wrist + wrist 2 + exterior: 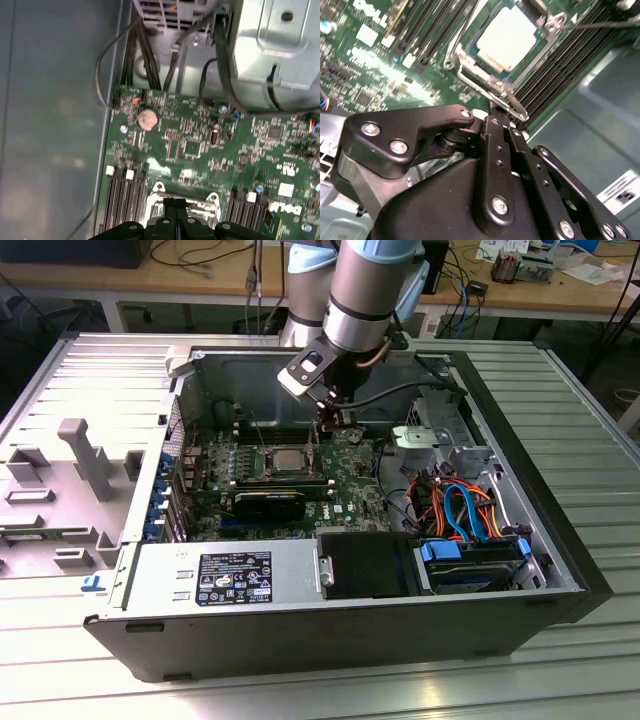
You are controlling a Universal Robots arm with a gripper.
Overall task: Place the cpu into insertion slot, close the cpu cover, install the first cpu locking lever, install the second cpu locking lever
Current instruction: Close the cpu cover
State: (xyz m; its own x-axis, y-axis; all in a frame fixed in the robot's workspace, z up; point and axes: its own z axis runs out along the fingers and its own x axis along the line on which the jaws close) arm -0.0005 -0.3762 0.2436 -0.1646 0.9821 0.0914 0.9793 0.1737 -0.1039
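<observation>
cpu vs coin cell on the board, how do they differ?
The cpu is square and pale silver; the coin cell is round and coppery. The cpu sits in its socket beside the open cpu cover; the coin cell sits unframed near the board's edge. Both lie flat on the green board.

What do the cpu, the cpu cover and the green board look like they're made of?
The cpu: pale matte metal top, softly bright. The cpu cover: thin shiny frame, probably steel, with glinting edges. The green board: glossy green laminate, probably fibreglass.

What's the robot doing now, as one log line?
cpu: in insertion slot | cpu cover: still open | end effector: shut, tip at cpu cover
</observation>
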